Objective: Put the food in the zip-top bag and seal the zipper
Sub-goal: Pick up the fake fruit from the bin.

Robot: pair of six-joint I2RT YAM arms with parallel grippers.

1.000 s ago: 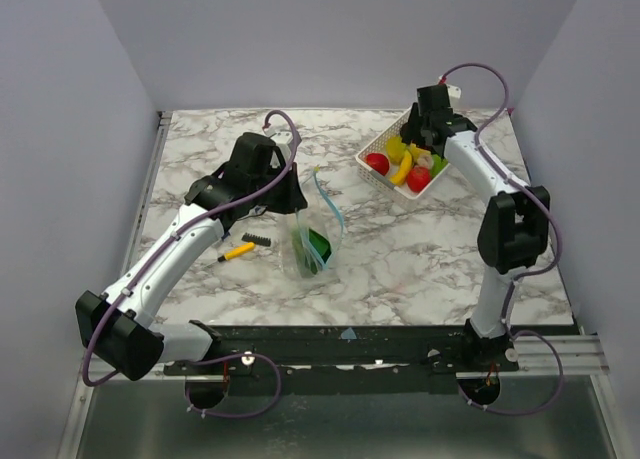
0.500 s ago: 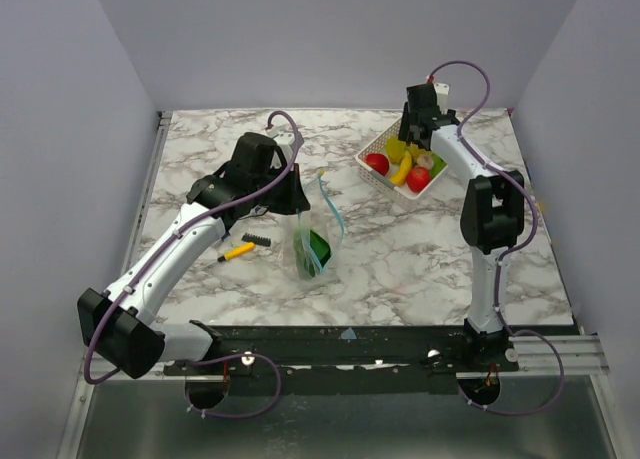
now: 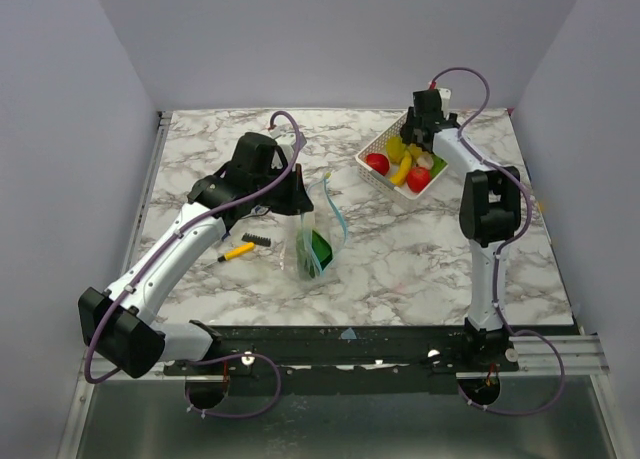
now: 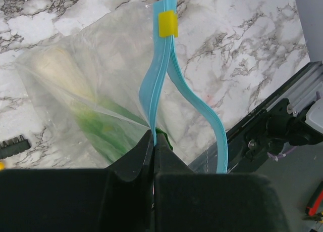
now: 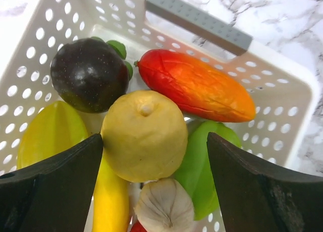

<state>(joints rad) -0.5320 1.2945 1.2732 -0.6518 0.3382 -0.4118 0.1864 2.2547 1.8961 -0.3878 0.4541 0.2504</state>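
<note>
The clear zip-top bag (image 3: 312,241) (image 4: 75,85) hangs upright in the middle of the table with green food (image 3: 320,247) (image 4: 103,136) inside. My left gripper (image 3: 293,195) (image 4: 154,139) is shut on one side of the light blue zipper (image 4: 157,85); the other side bows away, so the mouth gapes. A yellow slider (image 4: 168,24) sits at the zipper's far end. My right gripper (image 3: 418,145) (image 5: 155,156) is open just above the white basket (image 3: 367,169) (image 5: 45,35), its fingers on either side of a yellow lemon (image 5: 144,136). Around the lemon lie a dark purple fruit (image 5: 88,75), a red-orange piece (image 5: 194,85), a green one (image 5: 214,161), garlic (image 5: 164,206) and a banana (image 5: 108,201).
A yellow-and-black pen-like tool (image 3: 237,251) and a small black bit strip (image 3: 256,240) (image 4: 12,147) lie left of the bag. The basket's grey handle (image 5: 199,20) is at its far rim. The table's front rail (image 4: 282,126) runs close in front of the bag.
The right forearm has swung upright and its gripper has settled lower over the basket, jaws a little wider. The left gripper keeps its hold on the bag edge.
</note>
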